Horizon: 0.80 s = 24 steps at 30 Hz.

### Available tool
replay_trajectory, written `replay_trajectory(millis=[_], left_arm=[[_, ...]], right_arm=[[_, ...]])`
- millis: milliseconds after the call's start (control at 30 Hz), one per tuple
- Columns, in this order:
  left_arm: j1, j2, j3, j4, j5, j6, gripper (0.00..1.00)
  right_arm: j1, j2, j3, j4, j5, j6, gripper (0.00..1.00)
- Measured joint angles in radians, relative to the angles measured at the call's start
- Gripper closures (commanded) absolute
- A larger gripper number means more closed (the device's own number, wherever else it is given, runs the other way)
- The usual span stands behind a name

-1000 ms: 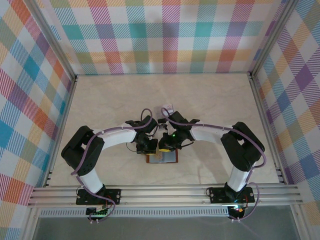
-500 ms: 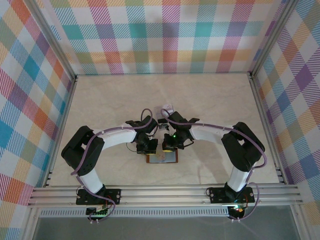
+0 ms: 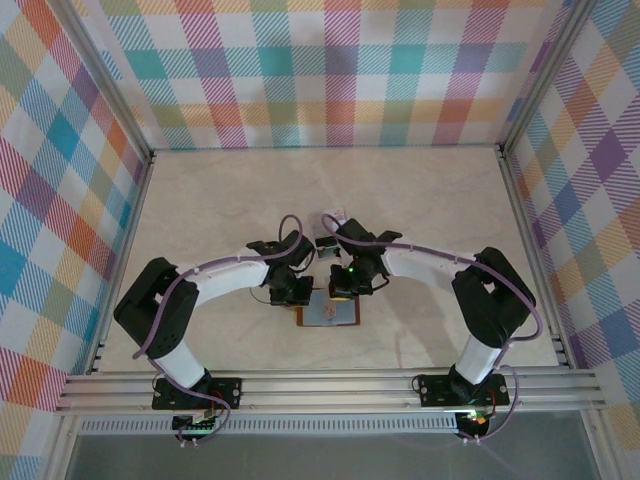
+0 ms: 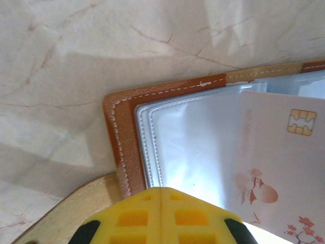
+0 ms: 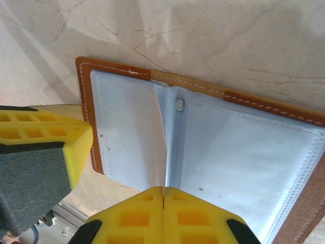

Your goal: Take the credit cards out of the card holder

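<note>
Crowding card holder [image 5: 244, 152]: left gripper [image 4: 161, 195], right gripper [image 5: 163, 191].

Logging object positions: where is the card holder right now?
Top view: the card holder lies open on the table, centre front, left hand at its left edge, right hand over its middle.

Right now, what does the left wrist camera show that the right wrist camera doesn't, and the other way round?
Left wrist gives: the face of the pale whitish plastic card, with its gold chip and pink flower print. Right wrist gives instead: the small metal snap stud in the lining and the shut right fingers, apparently pinching that card edge-on. Both: the open brown leather card holder on the marble table, and the yellow left fingers.
</note>
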Motion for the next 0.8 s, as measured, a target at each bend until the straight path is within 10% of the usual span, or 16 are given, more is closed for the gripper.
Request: replay_trajectory(millis=[800], left_arm=[[0.112,-0.188,-0.131,0.012,-0.024,-0.008,0.94]], right_arm=[[-0.034,-0.009,0.174,-0.200,0.085,-0.231,1.00]])
